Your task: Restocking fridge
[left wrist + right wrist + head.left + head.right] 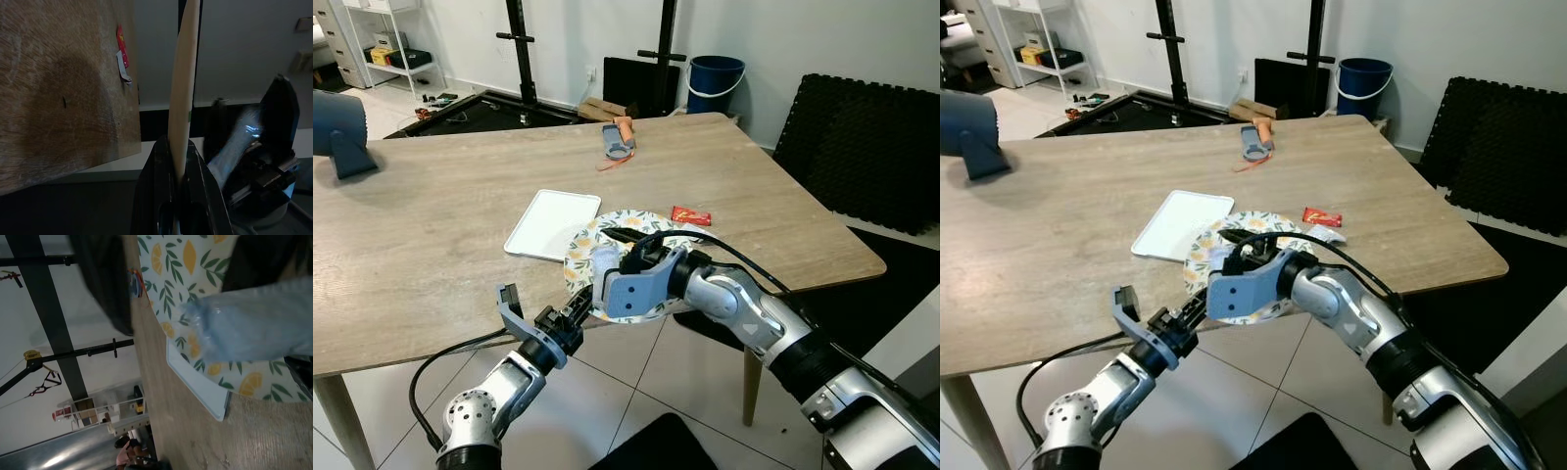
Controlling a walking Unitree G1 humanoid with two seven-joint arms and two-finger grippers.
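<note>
Lemon-print plate (607,245) overhanging the near edge of the wooden table (431,245), overlapping the white tray (551,223). Left gripper (576,313) clenched on the plate's near rim. Right gripper (607,262) over the plate, open, with a crinkled clear wrapper (244,328) at its fingers.

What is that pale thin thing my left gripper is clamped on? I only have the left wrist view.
Observer: A lemon-patterned plate, seen edge-on. The left gripper grips its near rim at the near edge of the table.
Operator: Is anything under it?
Observer: Its far side overlaps a white tray.
Operator: And the blurry bluish shape beside me?
Observer: That is the right gripper, above the plate with something pale and translucent.
</note>
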